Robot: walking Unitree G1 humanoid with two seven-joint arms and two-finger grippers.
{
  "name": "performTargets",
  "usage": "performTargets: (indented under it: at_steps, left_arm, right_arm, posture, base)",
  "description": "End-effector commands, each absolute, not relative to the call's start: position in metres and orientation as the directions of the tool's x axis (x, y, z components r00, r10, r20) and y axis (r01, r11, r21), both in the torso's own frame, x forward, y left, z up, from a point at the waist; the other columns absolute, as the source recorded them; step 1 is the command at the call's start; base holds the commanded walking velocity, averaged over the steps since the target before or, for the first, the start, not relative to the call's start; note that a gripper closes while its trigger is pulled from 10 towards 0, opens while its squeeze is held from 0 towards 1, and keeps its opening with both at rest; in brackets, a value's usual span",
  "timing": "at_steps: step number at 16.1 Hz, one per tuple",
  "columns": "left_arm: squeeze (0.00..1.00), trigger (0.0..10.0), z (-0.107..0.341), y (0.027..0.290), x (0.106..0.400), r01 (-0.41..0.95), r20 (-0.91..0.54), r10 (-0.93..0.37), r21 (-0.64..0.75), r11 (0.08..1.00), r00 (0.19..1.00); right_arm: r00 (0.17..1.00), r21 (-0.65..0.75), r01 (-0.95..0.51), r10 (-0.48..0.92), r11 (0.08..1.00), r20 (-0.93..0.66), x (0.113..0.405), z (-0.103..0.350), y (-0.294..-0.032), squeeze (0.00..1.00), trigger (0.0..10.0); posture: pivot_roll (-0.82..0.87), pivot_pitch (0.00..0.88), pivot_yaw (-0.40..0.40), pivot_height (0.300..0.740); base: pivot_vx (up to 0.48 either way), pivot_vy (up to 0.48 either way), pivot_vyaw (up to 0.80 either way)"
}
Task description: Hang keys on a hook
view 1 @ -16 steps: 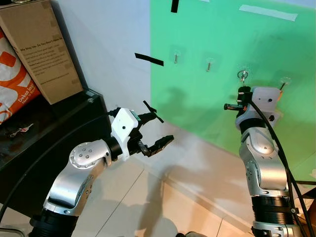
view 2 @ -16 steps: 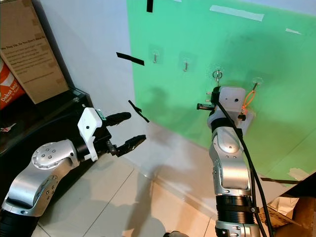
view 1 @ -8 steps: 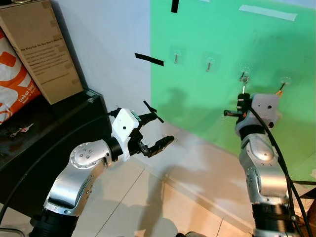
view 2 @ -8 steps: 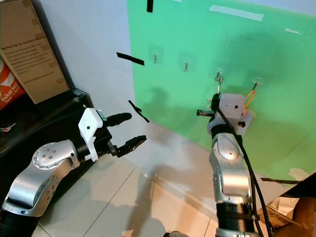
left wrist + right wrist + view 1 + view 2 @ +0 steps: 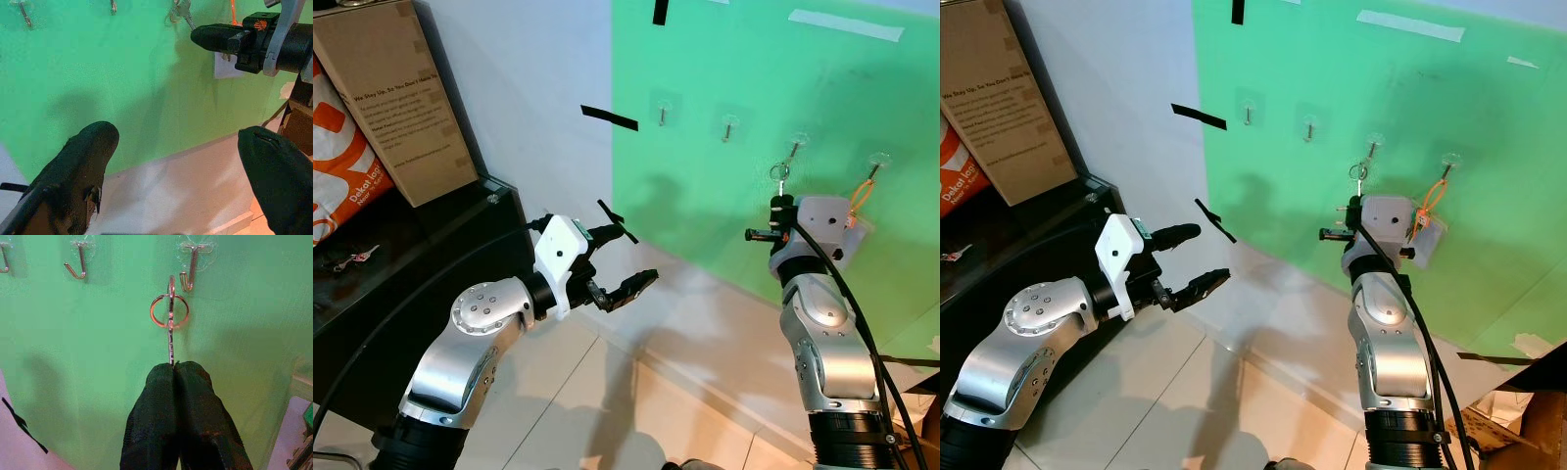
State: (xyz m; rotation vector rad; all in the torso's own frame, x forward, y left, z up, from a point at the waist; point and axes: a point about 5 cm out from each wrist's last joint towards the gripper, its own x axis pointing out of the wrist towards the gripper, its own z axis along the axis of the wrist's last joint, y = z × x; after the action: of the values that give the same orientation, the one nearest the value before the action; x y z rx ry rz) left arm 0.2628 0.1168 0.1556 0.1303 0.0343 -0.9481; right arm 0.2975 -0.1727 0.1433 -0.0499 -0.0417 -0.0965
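Green wall panel (image 5: 734, 59) carries a row of clear stick-on hooks. R gripper (image 5: 172, 369) is pinched tight on the key, w/ the key ring (image 5: 169, 311) standing up off the fingertips, just below and a touch toward 7 o'clock of the third hook (image 5: 191, 265). Ring isn't on the hook yet; in the wrist view it sits beside the hook's curl, not threaded.

What changed: 1 s ago the R arm was higher, ring up at hook level, looking as if it was on or at the hook. Since then the arm has dropped and slid toward 9 o'clock, taking key + ring w/ it. In the head view the ring (image 5: 780, 171) now hangs clear below the hook (image 5: 796, 147). My read: the hang attempt missed or was backed off, so the ring has to go up again and settle over the tip before release.

Fourth hook, at 3 o'clock of the target, already holds an orange loop (image 5: 859, 194).

L gripper (image 5: 628, 260) hovers idle out front, fingers spread wide, holding nothing.
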Motion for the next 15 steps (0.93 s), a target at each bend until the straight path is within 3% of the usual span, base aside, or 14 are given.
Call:
performTargets:
  at_steps: [1, 9, 15]
  left_arm:
    - [0.0, 10.0, 0.158, 0.117, 0.263, 0.815, -0.09, -0.81, 0.104, 0.571, 0.579]
    - [0.0, 10.0, 0.158, 0.117, 0.263, 0.812, -0.09, -0.808, 0.104, 0.574, 0.583]
    - [0.0, 10.0, 0.158, 0.116, 0.263, 0.813, -0.09, -0.809, 0.103, 0.572, 0.581]
  right_arm:
    - [0.996, -0.053, 0.088, -0.087, 0.995, 0.023, 0.296, 0.14, -0.172, 0.0, 10.0]
    - [0.996, -0.075, 0.071, -0.074, 0.995, -0.04, 0.298, 0.131, -0.17, 0.0, 10.0]
    - [0.986, 0.005, 0.066, -0.066, 0.998, 0.156, 0.299, 0.165, -0.17, 0.0, 10.0]
  posture:
    - [-0.07, 0.0, 0.005, 0.74]
    - [-0.07, 0.0, 0.004, 0.74]
    - [-0.07, 0.0, 0.005, 0.74]
  base:
    - [0.0, 0.0, 0.0]
    - [0.0, 0.0, 0.0]
    - [0.0, 0.0, 0.0]
